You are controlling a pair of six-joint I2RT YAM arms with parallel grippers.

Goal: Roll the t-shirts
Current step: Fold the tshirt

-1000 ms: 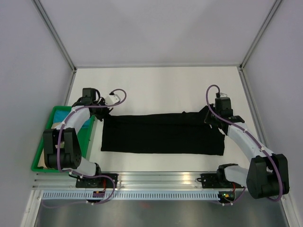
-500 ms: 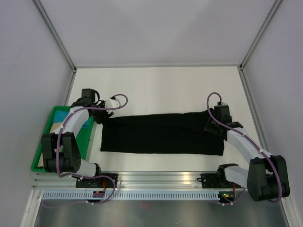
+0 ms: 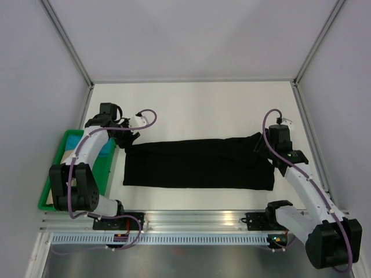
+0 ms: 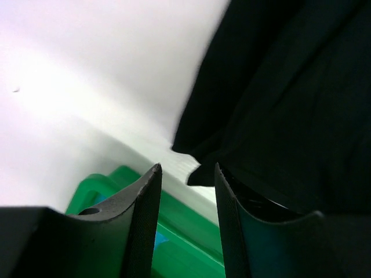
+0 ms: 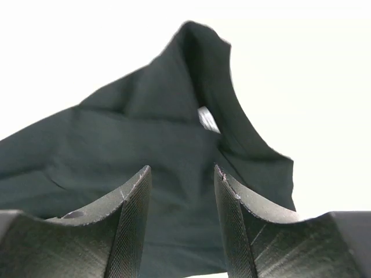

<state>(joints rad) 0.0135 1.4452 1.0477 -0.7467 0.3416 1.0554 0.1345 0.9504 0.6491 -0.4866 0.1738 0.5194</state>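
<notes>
A black t-shirt (image 3: 197,165) lies folded into a long strip across the white table. My left gripper (image 3: 128,141) hovers at the strip's far left corner, open, with nothing between its fingers (image 4: 145,197). In the left wrist view the t-shirt (image 4: 290,87) fills the upper right, its corner just past the fingertips. My right gripper (image 3: 264,149) stands open over the far right corner. In the right wrist view the t-shirt (image 5: 145,133) lies below the spread fingers (image 5: 136,197), its collar and a white label (image 5: 207,119) showing.
A green bin (image 3: 47,197) sits at the table's left edge under my left arm, and shows as the green bin (image 4: 191,243) below the left fingers. Grey walls close in the table on three sides. The arm bases and a metal rail (image 3: 191,231) run along the near edge.
Both grippers have opened and let go of the t-shirt's far corners. The right arm has drawn back to the right; the left has shifted slightly. The cloth lies flat.
</notes>
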